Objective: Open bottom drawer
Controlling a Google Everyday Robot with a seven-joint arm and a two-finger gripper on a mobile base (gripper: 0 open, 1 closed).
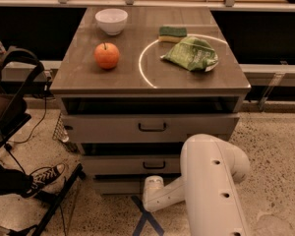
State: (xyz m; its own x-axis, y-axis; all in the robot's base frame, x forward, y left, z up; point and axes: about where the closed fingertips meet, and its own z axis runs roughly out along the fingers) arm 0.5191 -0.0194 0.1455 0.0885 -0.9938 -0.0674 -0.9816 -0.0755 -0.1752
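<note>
The bottom drawer [115,185] is the lowest, shortest pale front of the cabinet, just above the floor. Only its left part shows, and its handle is hidden behind my arm. My white arm [211,181] bends down from the lower right. My gripper [153,184] is at the middle of the bottom drawer's front, right where the handle is hidden. The wrist covers the gripper's tips.
The middle drawer [118,165] and top drawer [103,128] have dark bar handles. On the cabinet top [83,75] lie an apple [106,55], a white bowl [111,20], a sponge [172,32] and a green bag [191,54]. A chair [14,82] and a shoe [44,176] are at left.
</note>
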